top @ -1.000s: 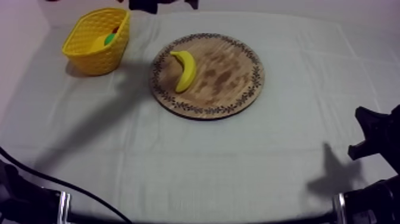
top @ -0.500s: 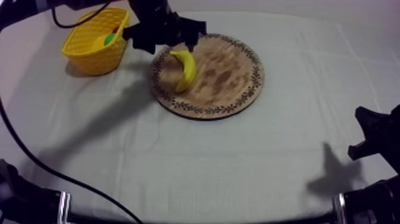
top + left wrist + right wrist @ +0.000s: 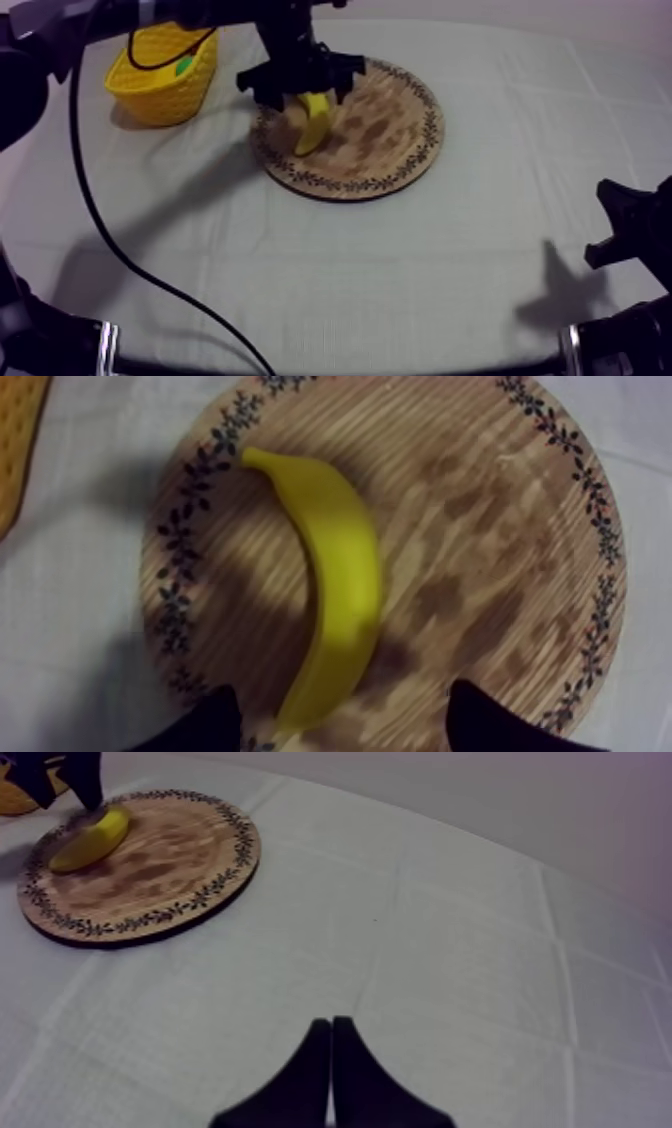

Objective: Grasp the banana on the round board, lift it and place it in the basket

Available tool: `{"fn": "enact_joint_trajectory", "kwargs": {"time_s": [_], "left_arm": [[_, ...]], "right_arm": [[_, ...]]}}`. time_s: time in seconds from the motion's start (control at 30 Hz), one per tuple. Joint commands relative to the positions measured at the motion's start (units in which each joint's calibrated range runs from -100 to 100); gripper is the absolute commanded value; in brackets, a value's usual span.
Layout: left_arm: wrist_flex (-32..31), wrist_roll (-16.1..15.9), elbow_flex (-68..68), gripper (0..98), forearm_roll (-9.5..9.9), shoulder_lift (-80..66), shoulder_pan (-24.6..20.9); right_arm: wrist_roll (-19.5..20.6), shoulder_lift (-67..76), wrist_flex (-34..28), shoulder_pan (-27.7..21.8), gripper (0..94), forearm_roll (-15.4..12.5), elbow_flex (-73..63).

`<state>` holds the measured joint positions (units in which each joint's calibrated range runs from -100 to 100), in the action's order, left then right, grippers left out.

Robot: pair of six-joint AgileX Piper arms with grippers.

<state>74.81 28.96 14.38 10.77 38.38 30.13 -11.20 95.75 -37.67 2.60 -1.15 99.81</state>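
Top view: the banana (image 3: 314,127) lies on the left part of the wooden board (image 3: 390,130), its long axis running far to near. My left gripper (image 3: 303,85) hovers over its far end, and the yellow basket (image 3: 160,85) sits farther left.

Left wrist view: the fingers (image 3: 210,726) are spread and straddle the banana's width.

Right wrist view: my right gripper (image 3: 331,1072) is closed on nothing, well apart from the board.

Left gripper (image 3: 302,86) spread wide; right gripper (image 3: 331,1040) pinched together.

Yellow banana (image 3: 335,591), brown wooden board (image 3: 480,526) with dark leaf-patterned rim, yellow lattice basket (image 3: 165,95), grey-white cloth (image 3: 400,280)
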Motion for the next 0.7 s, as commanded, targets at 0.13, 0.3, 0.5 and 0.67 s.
{"fn": "enact_joint_trajectory", "kwargs": {"time_s": [0.13,0.3,0.5,0.67], "left_arm": [[0.6,0.7,6.1,74.4,-0.02,5.2,-0.2],[0.7,0.9,10.8,73.4,1.03,9.2,-0.8],[0.8,0.9,14.5,72.2,2.74,12.9,-1.5],[0.8,0.8,16.4,71.8,3.4,15.6,-1.8]], "right_arm": [[0.0,0.0,0.0,0.0,0.3,0.0,0.0],[0.0,0.0,0.0,0.0,0.3,0.0,0.0],[0.0,0.0,0.0,0.0,0.3,0.0,0.0],[0.0,0.0,0.0,0.0,0.3,0.0,0.0]]}}
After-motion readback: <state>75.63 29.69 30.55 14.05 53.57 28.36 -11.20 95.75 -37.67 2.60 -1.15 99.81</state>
